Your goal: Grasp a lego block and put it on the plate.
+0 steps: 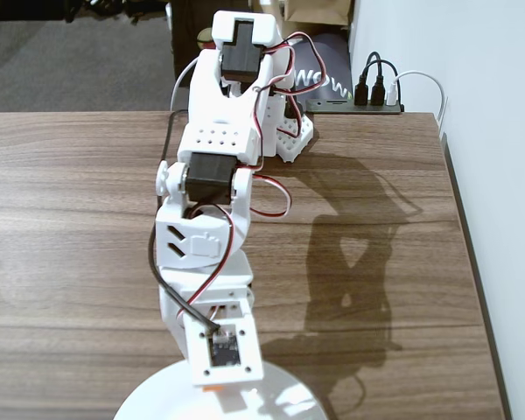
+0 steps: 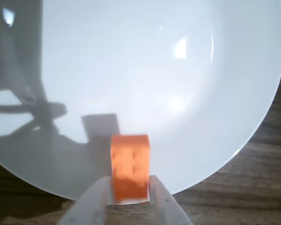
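Observation:
In the wrist view the orange lego block [image 2: 130, 166] sits between my two pale fingers [image 2: 96, 200], studs facing the camera. My gripper [image 2: 129, 182] is shut on it. The block hangs over the near rim of the white plate [image 2: 178, 93] and casts a grey shadow onto the plate just beyond itself. In the fixed view the arm stretches toward the camera, and its wrist camera mount [image 1: 223, 350] hangs above the plate [image 1: 276, 398] at the bottom edge. The fingers and the block are hidden under the wrist there.
The wooden table [image 1: 70, 227] carries the arm's base [image 1: 289, 136] at the back. A power strip with plugs [image 1: 372, 92] lies behind the table's far right corner. The table's right edge [image 1: 462, 227] runs beside a white wall.

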`<action>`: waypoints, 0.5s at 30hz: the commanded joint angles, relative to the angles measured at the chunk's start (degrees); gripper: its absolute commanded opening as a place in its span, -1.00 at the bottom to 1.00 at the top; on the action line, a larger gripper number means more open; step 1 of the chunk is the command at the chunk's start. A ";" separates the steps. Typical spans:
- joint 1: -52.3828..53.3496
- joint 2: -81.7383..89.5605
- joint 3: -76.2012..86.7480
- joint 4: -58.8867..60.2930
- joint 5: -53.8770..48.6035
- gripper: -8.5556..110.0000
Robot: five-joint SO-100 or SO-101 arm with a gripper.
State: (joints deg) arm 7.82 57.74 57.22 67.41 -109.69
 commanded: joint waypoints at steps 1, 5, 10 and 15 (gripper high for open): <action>-0.44 0.79 -0.70 -0.26 -0.88 -0.59; -0.44 1.67 -0.35 0.09 -1.05 -0.53; -0.09 5.01 -0.18 1.85 -0.18 -0.53; 0.26 11.69 2.55 5.19 2.90 -0.53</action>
State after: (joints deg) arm 7.65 63.46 59.59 71.54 -107.93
